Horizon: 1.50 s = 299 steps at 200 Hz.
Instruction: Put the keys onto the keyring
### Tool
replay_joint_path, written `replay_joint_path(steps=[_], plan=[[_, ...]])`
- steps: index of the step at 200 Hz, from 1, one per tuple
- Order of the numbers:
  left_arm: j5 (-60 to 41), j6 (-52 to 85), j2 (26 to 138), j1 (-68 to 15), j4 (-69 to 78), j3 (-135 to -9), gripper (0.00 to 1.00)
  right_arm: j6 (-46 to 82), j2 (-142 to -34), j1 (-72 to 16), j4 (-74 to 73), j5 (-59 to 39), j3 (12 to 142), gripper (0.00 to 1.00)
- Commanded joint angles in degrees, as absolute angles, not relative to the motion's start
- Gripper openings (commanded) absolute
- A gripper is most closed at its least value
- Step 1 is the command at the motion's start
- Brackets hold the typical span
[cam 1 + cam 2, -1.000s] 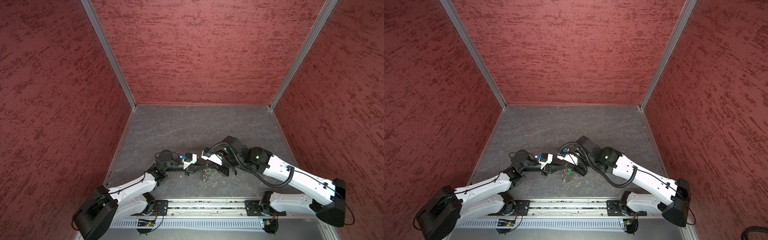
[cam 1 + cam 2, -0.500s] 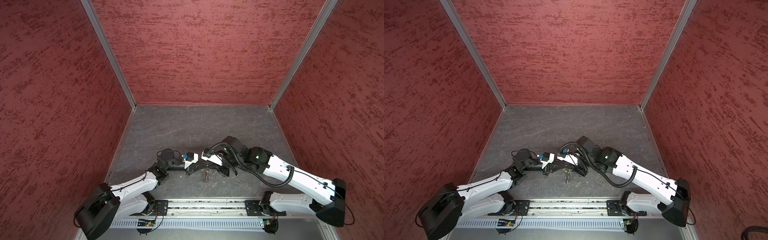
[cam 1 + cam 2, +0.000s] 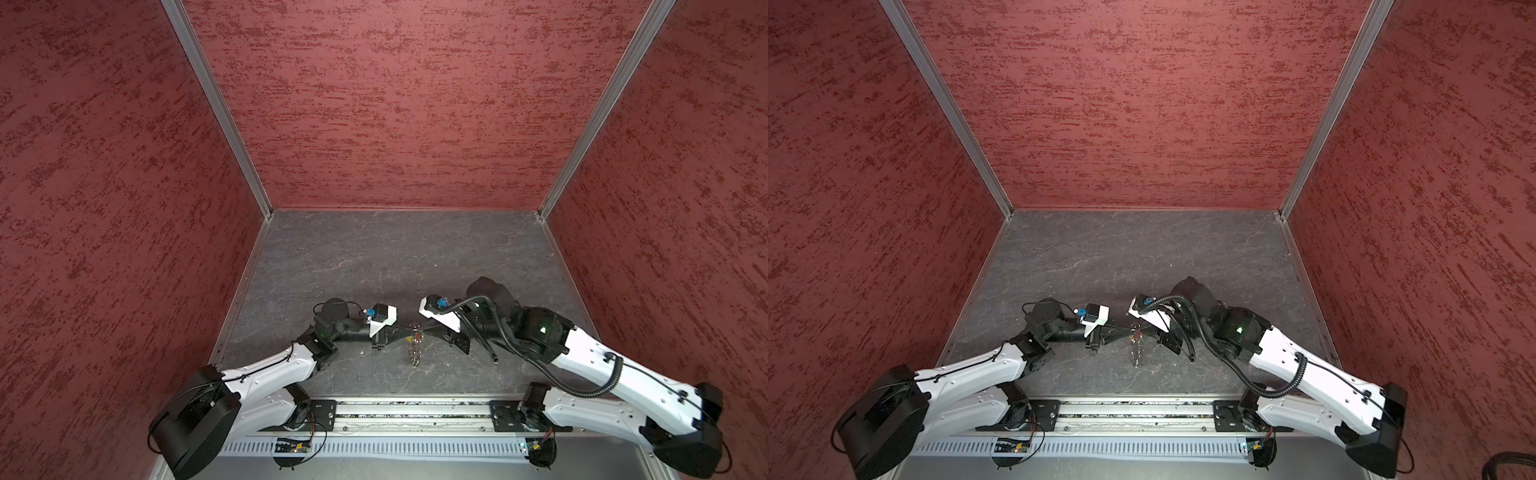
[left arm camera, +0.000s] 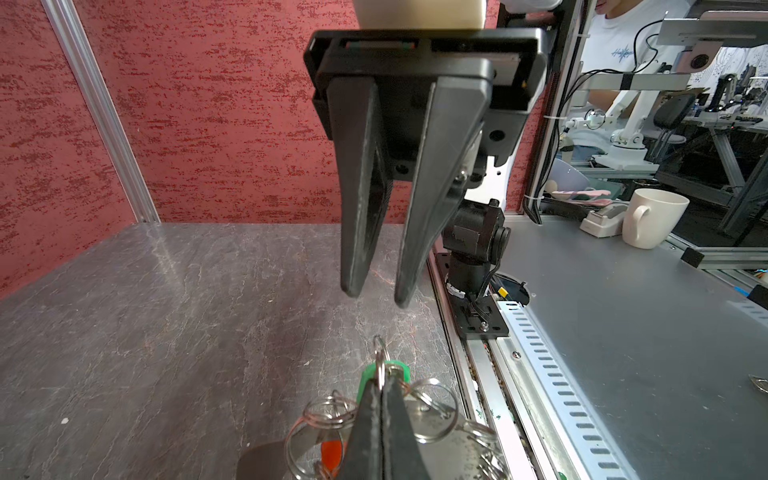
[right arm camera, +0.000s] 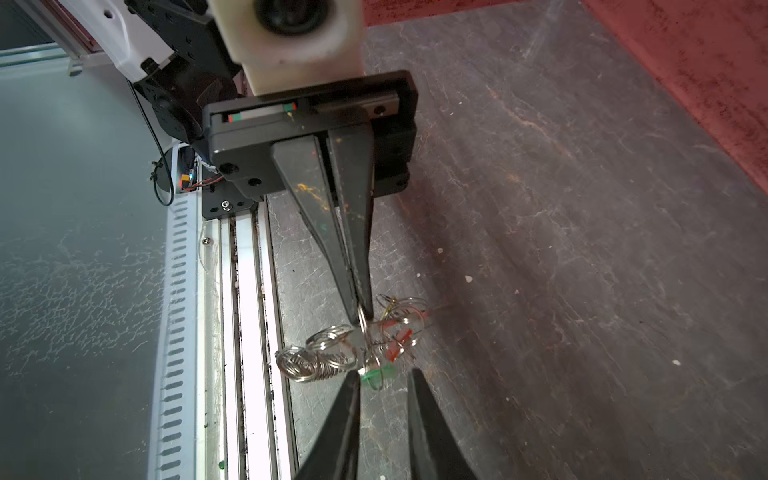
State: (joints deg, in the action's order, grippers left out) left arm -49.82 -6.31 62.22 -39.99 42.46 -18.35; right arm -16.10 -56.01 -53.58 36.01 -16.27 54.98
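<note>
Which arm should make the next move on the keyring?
Right, probably. The left hand is shut on the keyring, so it is busy; the right hand is open, empty, facing the green key.

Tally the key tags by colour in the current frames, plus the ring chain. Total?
green key: 1
red key: 1
yellow key: 1 (only a sliver shows)
keyring: 1
Total: 4

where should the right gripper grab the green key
Probably the green key's plastic head: it is flat and pokes clear of the keyring. Come straight in, opposite the left gripper pinching the keyring; the open right gripper faces it.
</note>
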Motion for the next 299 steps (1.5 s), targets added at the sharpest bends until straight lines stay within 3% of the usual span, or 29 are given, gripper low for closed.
replay_joint_path(steps=[1, 70, 139, 248, 299], plan=[[-49.69, -4.48, 62.05, -39.64, 48.08, -17.50, 0.00, -13.66, -55.79, -53.26, 30.55, -17.42, 53.25, 0.22], [-50.76, -3.65, 62.27, -39.03, 50.80, -16.74, 0.00, -12.28, -56.35, -53.26, 28.91, -17.40, 51.39, 0.15], [-49.97, -2.92, 62.05, -38.66, 54.15, -15.49, 0.00, -11.33, -57.04, -53.26, 28.98, -18.83, 50.80, 0.01], [-51.46, 0.30, 63.89, -38.74, 61.09, -15.20, 0.00, -10.81, -59.14, -53.26, 26.02, -20.41, 50.37, 0.02], [-49.57, -0.86, 63.81, -38.76, 59.08, -15.29, 0.00, -10.80, -55.64, -53.26, 28.23, -14.56, 50.34, 0.12]])
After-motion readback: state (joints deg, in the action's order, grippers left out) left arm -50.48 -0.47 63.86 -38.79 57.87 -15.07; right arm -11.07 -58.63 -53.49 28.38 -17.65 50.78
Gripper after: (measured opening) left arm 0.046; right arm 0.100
